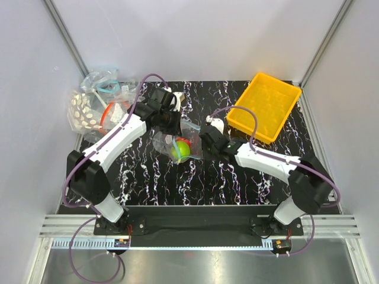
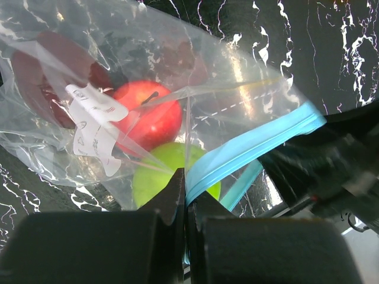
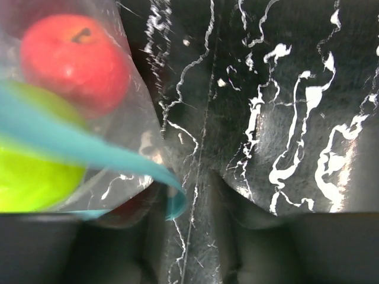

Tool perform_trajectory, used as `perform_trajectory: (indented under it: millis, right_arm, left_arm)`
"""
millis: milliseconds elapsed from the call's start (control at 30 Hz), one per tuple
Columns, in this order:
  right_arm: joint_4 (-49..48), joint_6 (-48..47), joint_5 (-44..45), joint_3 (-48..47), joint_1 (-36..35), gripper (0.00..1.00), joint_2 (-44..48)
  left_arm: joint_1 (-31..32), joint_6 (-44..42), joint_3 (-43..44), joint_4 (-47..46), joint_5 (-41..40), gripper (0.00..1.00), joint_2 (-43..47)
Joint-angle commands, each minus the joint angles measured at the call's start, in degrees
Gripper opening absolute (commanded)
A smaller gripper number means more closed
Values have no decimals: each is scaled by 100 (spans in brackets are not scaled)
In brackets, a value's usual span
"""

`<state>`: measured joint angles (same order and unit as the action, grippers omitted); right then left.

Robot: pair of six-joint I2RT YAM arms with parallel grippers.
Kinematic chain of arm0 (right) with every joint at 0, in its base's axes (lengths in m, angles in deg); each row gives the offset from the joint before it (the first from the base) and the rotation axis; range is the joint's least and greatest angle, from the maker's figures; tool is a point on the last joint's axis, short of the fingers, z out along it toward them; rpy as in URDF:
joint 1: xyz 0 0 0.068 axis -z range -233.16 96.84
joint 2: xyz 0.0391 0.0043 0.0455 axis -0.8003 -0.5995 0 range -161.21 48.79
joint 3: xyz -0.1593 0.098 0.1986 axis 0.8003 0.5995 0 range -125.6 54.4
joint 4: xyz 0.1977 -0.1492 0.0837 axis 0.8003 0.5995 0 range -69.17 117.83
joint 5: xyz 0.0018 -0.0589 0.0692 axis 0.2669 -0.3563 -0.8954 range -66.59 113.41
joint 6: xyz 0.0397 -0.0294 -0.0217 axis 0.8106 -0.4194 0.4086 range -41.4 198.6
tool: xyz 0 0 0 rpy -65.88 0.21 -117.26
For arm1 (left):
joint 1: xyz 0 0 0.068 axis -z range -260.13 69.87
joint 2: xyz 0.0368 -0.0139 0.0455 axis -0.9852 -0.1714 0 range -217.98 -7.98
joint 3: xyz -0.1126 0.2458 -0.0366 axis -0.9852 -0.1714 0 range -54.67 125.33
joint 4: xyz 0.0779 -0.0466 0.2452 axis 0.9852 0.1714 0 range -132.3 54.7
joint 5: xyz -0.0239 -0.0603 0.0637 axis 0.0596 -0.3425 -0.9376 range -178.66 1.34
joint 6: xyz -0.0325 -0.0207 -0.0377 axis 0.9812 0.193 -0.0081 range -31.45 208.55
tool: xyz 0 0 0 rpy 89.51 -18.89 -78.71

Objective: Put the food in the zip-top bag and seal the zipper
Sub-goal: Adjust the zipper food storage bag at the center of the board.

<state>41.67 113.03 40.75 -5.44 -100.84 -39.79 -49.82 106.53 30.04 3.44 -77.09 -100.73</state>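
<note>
The zip-top bag [image 1: 176, 145] lies mid-table, clear, with the red fruit [image 1: 185, 144] and the green fruit [image 1: 180, 152] inside. In the left wrist view the red fruit [image 2: 148, 115], the green fruit [image 2: 157, 177] and a dark maroon fruit [image 2: 41, 71] show through the plastic. My left gripper [image 2: 188, 180] is shut on the teal-blue zipper [image 2: 254, 142]; it stands at the middle of the bag's back side. My right gripper [image 3: 195, 198] is open at the bag's right end [image 1: 207, 139]. The zipper's end [image 3: 176, 198] curls beside its left finger [image 3: 133, 236]. The red fruit [image 3: 74, 62] and the green fruit [image 3: 29, 174] show there too.
A yellow tray [image 1: 265, 106] stands at the back right. A heap of other clear bags [image 1: 98, 103], one white-dotted, some with red-orange strips, lies at the back left. The table top [image 1: 237, 183] is black marble-patterned.
</note>
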Motion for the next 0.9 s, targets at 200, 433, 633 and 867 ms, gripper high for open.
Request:
perform_trajectory:
  millis: [200,433,633,867]
  right_arm:
    - [411,-15,42,-607,49,0,630]
    - [1580,-446,-345,-2425,-224,0,1010]
    - [2337,-648,-64,-2675,-189,0,359]
    - [2091,-420,-1003,-2779,-233,0,1122]
  left_arm:
    - [194,-49,704,469,-470,0,64]
    - [757,22,1706,1358,-1279,0,196]
    - [1117,162,2883,2299,-1676,0,230]
    - [1048,329,866,1149,-1324,0,408]
